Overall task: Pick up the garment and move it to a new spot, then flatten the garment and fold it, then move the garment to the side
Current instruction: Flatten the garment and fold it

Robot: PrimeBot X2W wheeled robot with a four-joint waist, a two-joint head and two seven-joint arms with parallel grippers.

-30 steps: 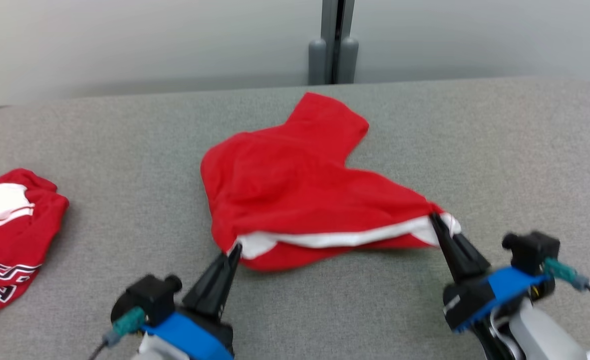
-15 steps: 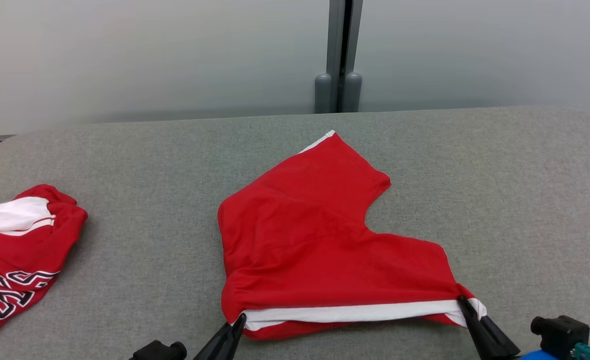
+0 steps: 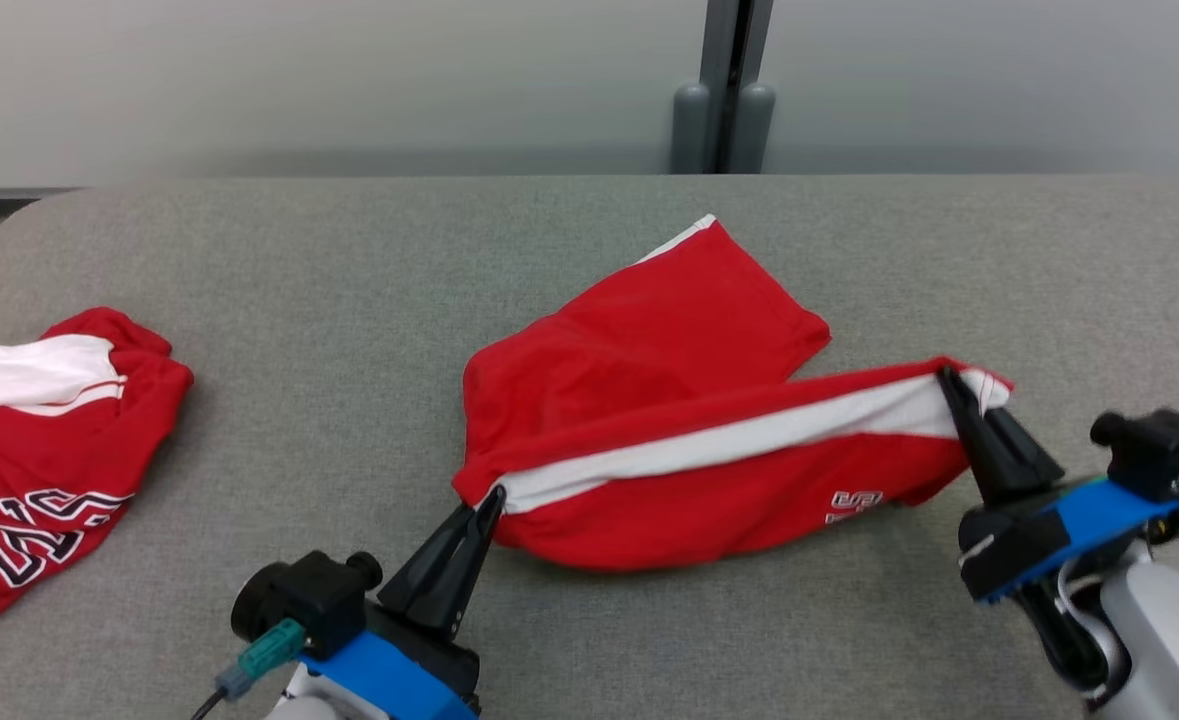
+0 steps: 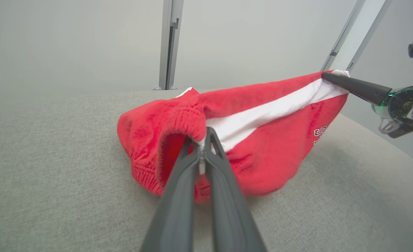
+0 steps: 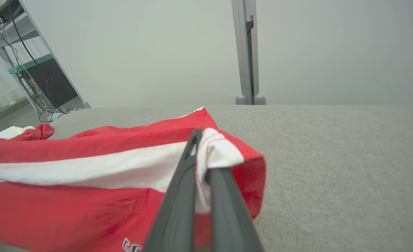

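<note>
Between the two grippers, a pair of red shorts [image 3: 649,350] is stretched taut along its white side stripe [image 3: 749,440], with that edge lifted a little off the grey padded table [image 3: 349,300]. The left gripper [image 3: 490,497] has its jaws pinched tight on the gathered waistband end of the stripe. The right gripper [image 3: 952,385] has its jaws pinched tight on the hem end, where a white corner pokes out past the fingertips. Below the line between the jaws, the near leg sags down to the table, with small white lettering [image 3: 849,503] close to the right jaws. Beyond the jaws, the far leg lies flat on the table. Well out past the left gripper lies a second red and white garment [image 3: 39,440].
</note>
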